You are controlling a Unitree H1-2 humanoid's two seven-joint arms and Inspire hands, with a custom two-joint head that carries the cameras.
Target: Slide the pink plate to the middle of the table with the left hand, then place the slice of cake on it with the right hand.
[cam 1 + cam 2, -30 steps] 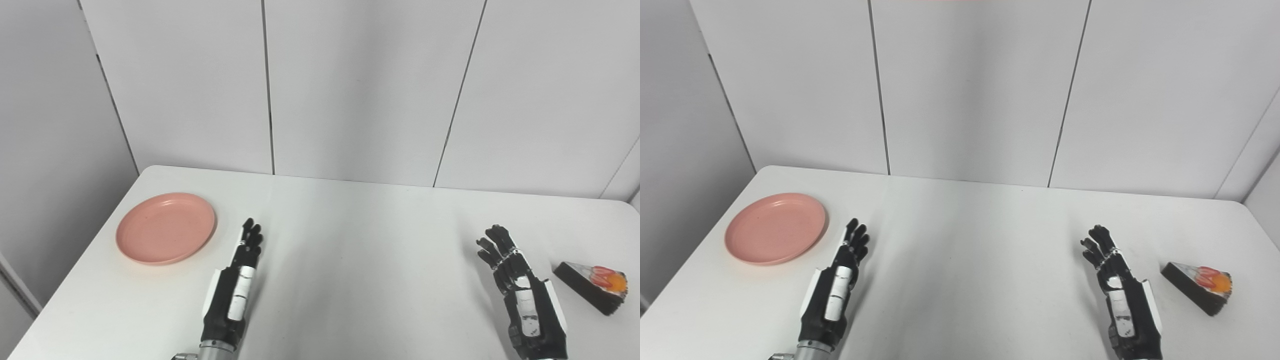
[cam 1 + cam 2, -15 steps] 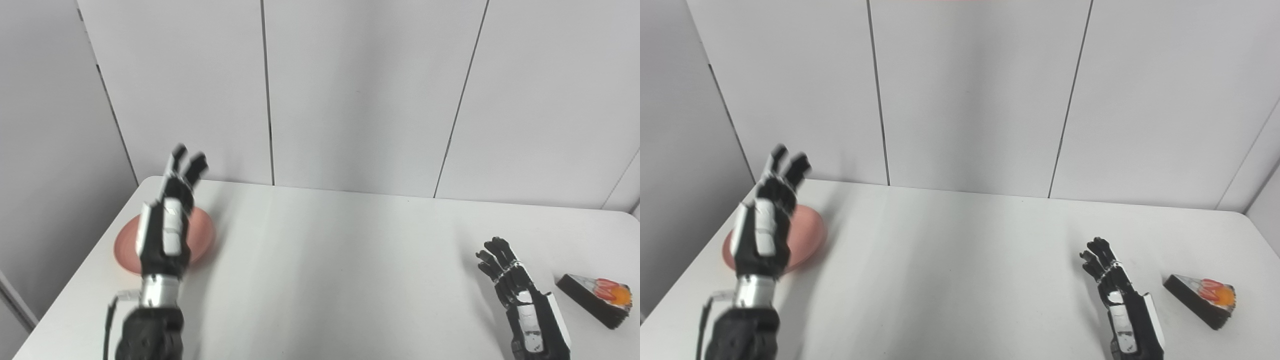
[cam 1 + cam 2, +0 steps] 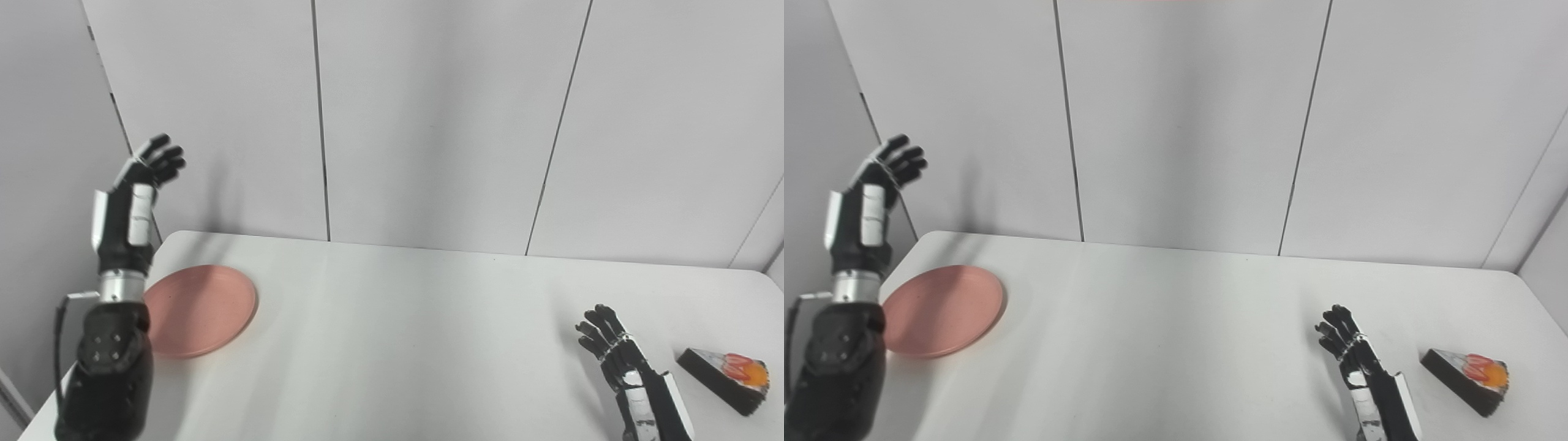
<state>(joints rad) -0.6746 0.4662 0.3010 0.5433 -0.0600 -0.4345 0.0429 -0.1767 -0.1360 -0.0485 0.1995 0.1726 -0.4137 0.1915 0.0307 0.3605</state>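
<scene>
The pink plate (image 3: 202,309) lies empty at the far left of the white table (image 3: 404,343). My left hand (image 3: 131,199) is raised high above the plate's left edge, open, fingers pointing up and to the right, holding nothing. The slice of cake (image 3: 726,378), dark with red and orange topping, lies topping up near the table's right edge. My right hand (image 3: 625,373) is open and empty, low over the table just left of the cake, apart from it.
A white panelled wall (image 3: 429,122) stands right behind the table's far edge. A grey wall closes in on the left. The left forearm (image 3: 107,373) stands over the table's front left corner.
My left arm has swung from the table's middle left up and leftward, now high above the plate's left side. The camera has tilted up slightly. The right hand, plate and cake stay put.
</scene>
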